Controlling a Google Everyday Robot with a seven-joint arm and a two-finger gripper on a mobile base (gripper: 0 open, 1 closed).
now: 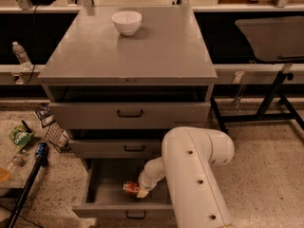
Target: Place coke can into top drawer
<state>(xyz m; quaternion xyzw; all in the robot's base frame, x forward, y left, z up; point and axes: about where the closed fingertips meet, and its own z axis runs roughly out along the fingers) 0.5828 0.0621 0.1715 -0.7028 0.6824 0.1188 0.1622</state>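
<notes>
1. While the white arm [192,175] bends down from the right foreground, its gripper [141,193] sits low inside the open bottom drawer [105,182], the lowest tier of the grey cabinet [142,56].
2. And there's the coke can [129,188]: in that drawer, on its floor, a little right of the middle, red side showing. Upright or tipped, I cannot tell.
3. The gripper is pressed right up against the can's right side, touching it. Whether it is clamped on the can or only resting beside it cannot be told from this angle.
4. Above, the middle drawer [114,148] and the upper drawer [85,115], each with a small black handle, sit far less pulled out than the bottom one.
5. Up on the cabinet top, a white bowl [126,22] stands near the back edge, left of centre, well apart from the action.
6. Off to the left, a clear bottle [21,55] stands on a ledge, and a green packet [20,137] lies on the speckled floor below it.
</notes>
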